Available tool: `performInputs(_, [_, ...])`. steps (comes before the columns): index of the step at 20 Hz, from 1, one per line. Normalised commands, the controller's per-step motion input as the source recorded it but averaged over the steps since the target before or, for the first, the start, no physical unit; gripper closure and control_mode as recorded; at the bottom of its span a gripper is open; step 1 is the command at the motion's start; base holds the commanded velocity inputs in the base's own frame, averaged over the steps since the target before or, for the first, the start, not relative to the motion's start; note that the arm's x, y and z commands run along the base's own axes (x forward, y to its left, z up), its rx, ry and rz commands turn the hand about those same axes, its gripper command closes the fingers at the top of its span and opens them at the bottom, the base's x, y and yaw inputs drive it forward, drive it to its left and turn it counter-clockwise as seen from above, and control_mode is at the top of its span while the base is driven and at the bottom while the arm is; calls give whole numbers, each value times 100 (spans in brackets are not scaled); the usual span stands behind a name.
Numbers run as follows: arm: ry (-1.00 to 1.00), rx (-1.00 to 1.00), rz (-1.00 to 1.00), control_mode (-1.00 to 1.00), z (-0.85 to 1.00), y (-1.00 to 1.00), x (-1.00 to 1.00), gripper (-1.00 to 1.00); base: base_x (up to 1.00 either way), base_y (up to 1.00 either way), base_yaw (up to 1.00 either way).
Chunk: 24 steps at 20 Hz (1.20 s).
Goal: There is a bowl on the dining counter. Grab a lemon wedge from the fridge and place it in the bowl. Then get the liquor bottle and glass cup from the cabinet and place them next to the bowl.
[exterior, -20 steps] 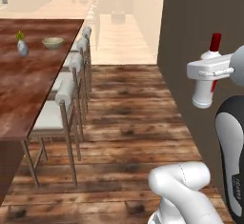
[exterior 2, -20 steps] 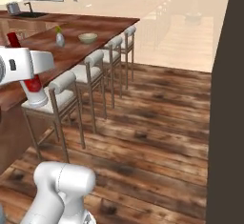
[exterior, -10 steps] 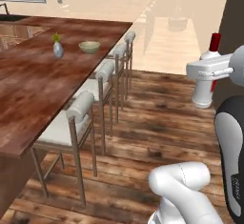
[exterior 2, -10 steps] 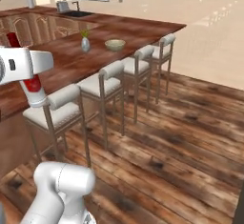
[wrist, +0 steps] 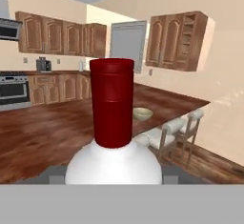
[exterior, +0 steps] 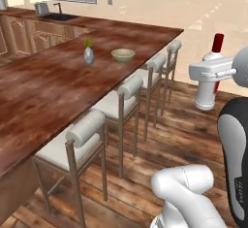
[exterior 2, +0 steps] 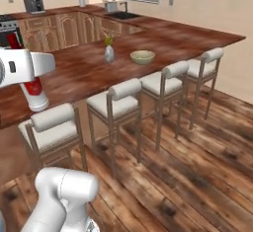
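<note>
Glossy reddish-brown wood-grain tabletop [exterior: 43, 91] carries a shallow round olive-tan bowl [exterior: 123, 54], its contents unreadable, near a small grey vase [exterior: 88, 56]. Well apart, over plank flooring, the fingers [exterior: 209, 70] clasp a slim clear-white, red-capped liquor bottle [exterior: 207, 95], held upright.

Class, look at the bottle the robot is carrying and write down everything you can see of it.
The bottle is slim, with a clear-white body, a narrow neck and a red cap. The right base view shows a red label low on its body. It stands upright in the air, held by the gripper, whose jaws close around its upper body below the neck. It hangs over the wood floor beside the stools, not yet at the dining counter. In the hand view its cap and rounded white shoulder loom close, and nothing else touches it.
</note>
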Motion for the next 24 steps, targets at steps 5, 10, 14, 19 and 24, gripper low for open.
performInputs(5, [0, 0, 0, 100, 0, 0, 0, 100, 63, -85, 45])
performInputs(10, [0, 0, 0, 100, 0, 0, 0, 100, 56, -88, 44])
performInputs(14, [0, 0, 0, 100, 0, 0, 0, 100, 47, -93, 43])
performInputs(19, [0, 0, 0, 100, 0, 0, 0, 100, 48, -93, 44])
performInputs(24, [0, 0, 0, 100, 0, 0, 0, 100, 51, -91, 44])
